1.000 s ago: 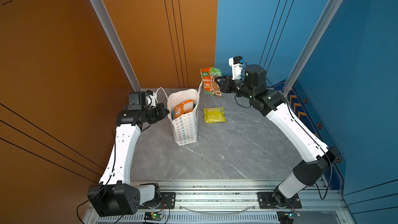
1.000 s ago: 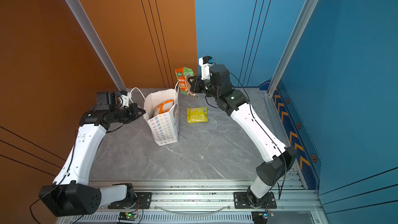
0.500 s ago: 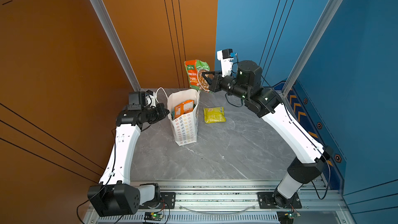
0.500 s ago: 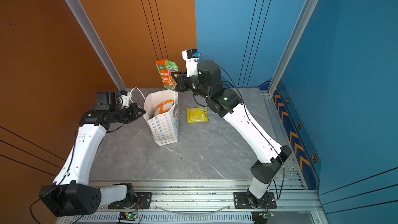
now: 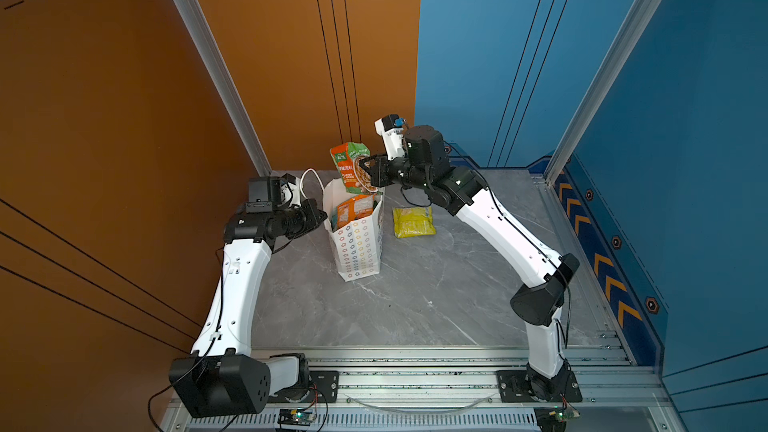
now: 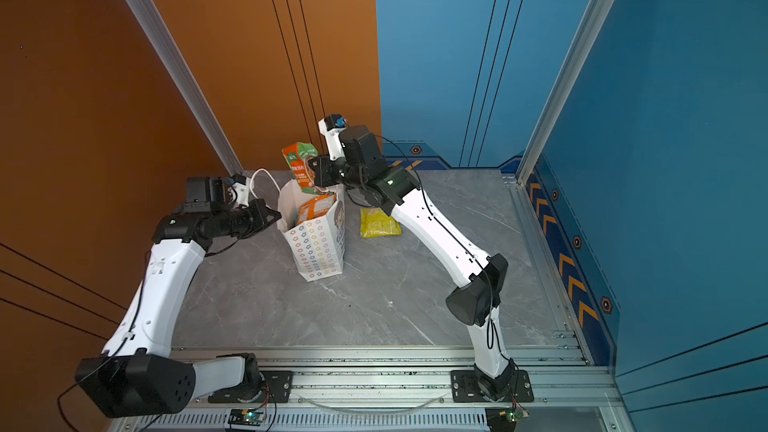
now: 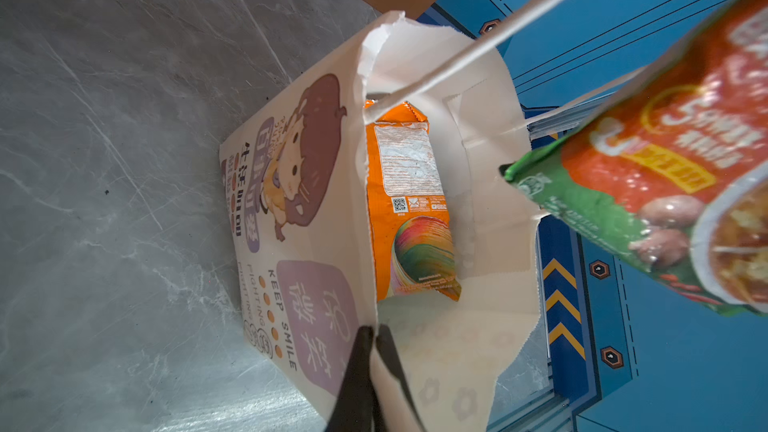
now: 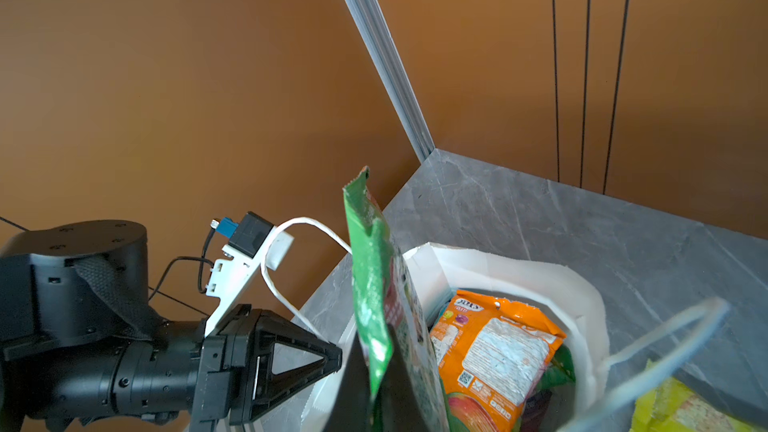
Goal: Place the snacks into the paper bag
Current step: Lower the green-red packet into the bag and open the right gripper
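Holding a green-and-orange snack packet (image 5: pixel 350 162) above the paper bag (image 5: pixel 360 245).
The right gripper (image 5: pixel 366 169) is clenched on the packet; the left gripper (image 5: pixel 322 216) pinches the bag's left rim; a yellow packet (image 5: pixel 413 222) lies right of it.

The white paper bag (image 5: pixel 359 243) stands open, rim pinched by my left tool (image 5: pixel 323 216), an orange packet (image 5: pixel 353 209) inside it, a green-and-orange packet (image 5: pixel 351 162) gripped in my right tool (image 5: pixel 364 172) above its mouth, a yellow packet (image 5: pixel 413 222) flat beside it.
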Tool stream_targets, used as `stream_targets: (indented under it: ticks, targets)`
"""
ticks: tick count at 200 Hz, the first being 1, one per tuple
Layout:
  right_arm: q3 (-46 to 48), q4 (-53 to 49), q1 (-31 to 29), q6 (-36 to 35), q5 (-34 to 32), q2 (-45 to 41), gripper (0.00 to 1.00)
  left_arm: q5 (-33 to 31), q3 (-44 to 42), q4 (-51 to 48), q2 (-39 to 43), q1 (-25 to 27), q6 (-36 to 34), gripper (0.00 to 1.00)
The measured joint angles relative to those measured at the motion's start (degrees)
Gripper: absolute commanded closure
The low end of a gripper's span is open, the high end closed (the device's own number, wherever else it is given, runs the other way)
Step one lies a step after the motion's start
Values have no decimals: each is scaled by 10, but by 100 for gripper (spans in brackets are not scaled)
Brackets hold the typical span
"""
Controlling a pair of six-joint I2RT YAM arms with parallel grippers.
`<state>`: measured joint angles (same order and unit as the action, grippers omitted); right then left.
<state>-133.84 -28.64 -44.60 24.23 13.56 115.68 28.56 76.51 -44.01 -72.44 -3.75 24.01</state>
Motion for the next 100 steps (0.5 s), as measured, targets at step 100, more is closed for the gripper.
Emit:
stream_targets:
  ticks: [100]
  targets:
    - [-17, -10, 0, 33, 100, 67, 100, 0, 0, 0, 0, 0, 0, 99]
